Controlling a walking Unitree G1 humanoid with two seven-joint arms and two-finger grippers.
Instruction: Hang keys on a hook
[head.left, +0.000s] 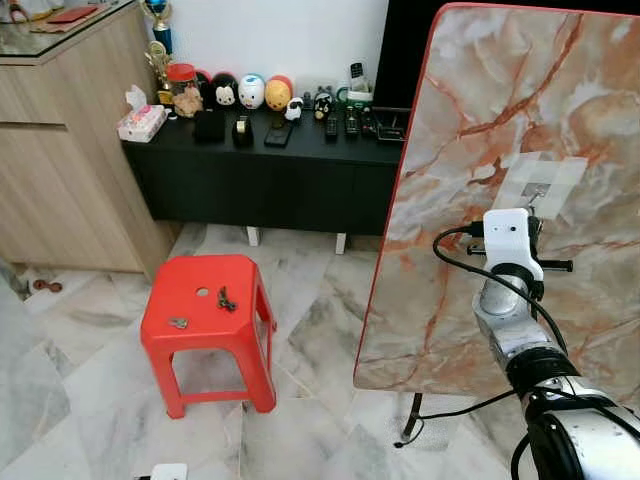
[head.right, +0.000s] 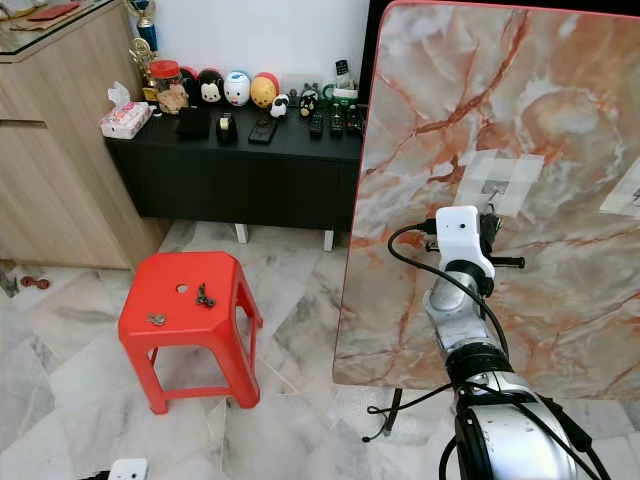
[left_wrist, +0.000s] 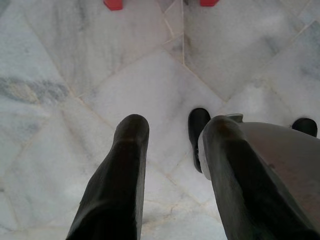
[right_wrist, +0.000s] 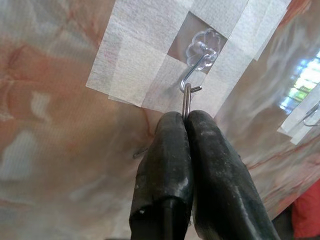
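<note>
Key ring (right_wrist: 186, 102): a thin wire loop pinched between the right gripper's (right_wrist: 186, 117) fingertips, its top edge touching the bend of the hook (right_wrist: 192, 75), centre of the right wrist view.
Hook: clear plastic, taped to the marble board (head.left: 480, 90) at the right of the head views.
Step in hand: slip the ring over the hook's tip — best nudged slightly up and across, then lowered before letting go; a sideways slip could miss the tip.
Right gripper: clenched on the ring, just below the hook.
Left gripper (left_wrist: 170, 150): fingers apart, grasping nothing, over the floor (left_wrist: 75, 75).
Stool (head.left: 190, 275): red, lower left, well apart — small items lie on it.
</note>
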